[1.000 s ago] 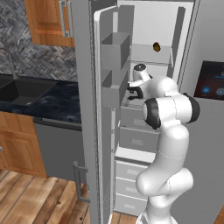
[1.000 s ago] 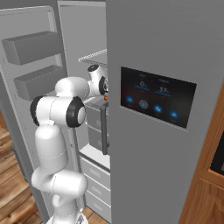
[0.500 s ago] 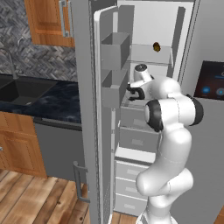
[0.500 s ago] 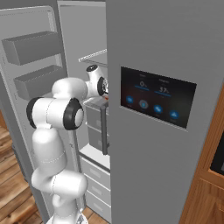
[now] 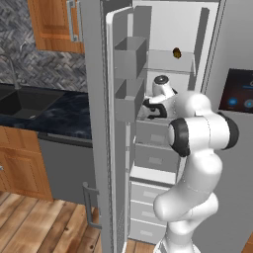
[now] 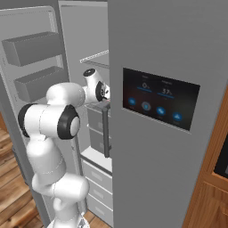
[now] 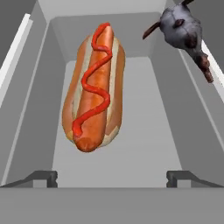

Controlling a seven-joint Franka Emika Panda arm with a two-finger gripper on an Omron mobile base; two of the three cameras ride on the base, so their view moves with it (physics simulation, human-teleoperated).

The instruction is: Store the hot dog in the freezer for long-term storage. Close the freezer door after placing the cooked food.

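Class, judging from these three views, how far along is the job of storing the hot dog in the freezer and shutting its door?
Done: the hot dog lies on a grey-white floor inside the freezer, clear of the hand's fingertips. In hand: nothing; the hand is open, with the arm reaching into the compartment. Left: pull the arm out and swing the freezer door, which stands wide open, shut.

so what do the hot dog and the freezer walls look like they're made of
Hot dog: a glossy orange-red sausage with a red sauce squiggle, in a matte tan bun that looks soft and bready; all rendered.
Freezer walls: smooth, matte pale grey-white panels with no grain, probably moulded plastic, though the flat shading leaves that open.
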